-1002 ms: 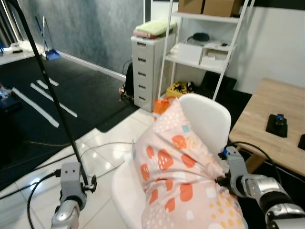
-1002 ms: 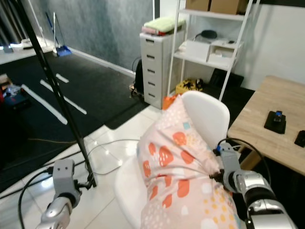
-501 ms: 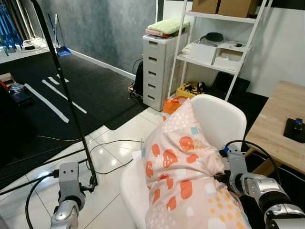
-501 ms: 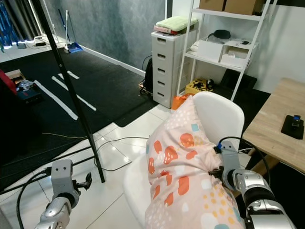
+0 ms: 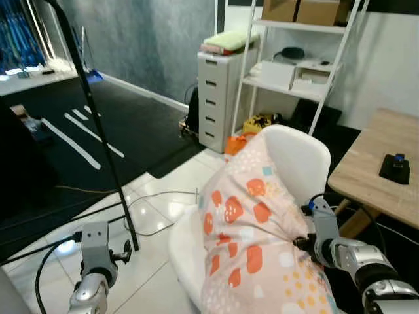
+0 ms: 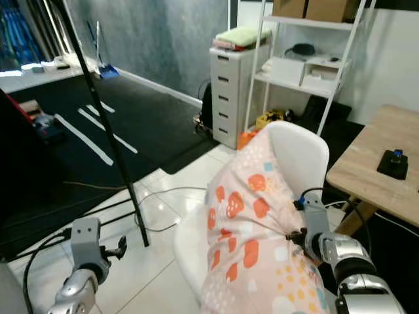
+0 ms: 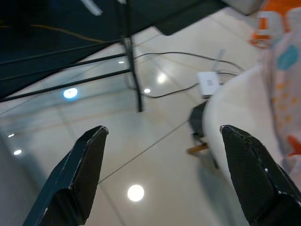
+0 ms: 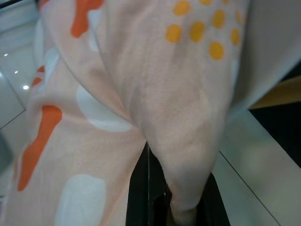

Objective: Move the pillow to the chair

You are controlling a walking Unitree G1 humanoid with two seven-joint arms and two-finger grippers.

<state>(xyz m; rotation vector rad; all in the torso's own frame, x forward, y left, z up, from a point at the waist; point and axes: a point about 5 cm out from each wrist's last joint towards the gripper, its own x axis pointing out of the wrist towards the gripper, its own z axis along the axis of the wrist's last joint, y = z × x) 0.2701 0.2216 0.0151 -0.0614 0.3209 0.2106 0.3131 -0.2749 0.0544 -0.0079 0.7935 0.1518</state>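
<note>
My right gripper [image 8: 171,207] is clenched on a fold of the soft peach pillow [image 5: 255,242], printed with orange blotches, white spots and yellow dots. In the right wrist view the fabric bunches down between my two black fingers [image 8: 138,197] and hides their tips.

The pillow stands on end on the seat of the white moulded plastic chair [image 5: 298,160]. Its upper end leans against the chair's rounded backrest, and its lower part spreads over the seat toward me. My right arm reaches in from the right side and meets the pillow at its right edge, about halfway up.

My left gripper [image 7: 160,179] is released: the two black fingers [image 7: 77,174] stand wide apart in the left wrist view, holding nothing, above the glossy white tiled floor [image 7: 117,155]. It hangs low on my left, well apart from the pillow, with the chair's white seat edge at the side of that view.

Surroundings: a black slanted tripod leg [image 5: 98,124] rises from the floor on my left, with black cables [image 5: 157,196] trailing over the tiles near its foot. Behind the chair stand a grey drawer cabinet [image 5: 219,98] and a white open shelf rack [image 5: 294,65]. On my right is a light wooden table [image 5: 380,173] with a small black device [image 5: 395,168] on it.
</note>
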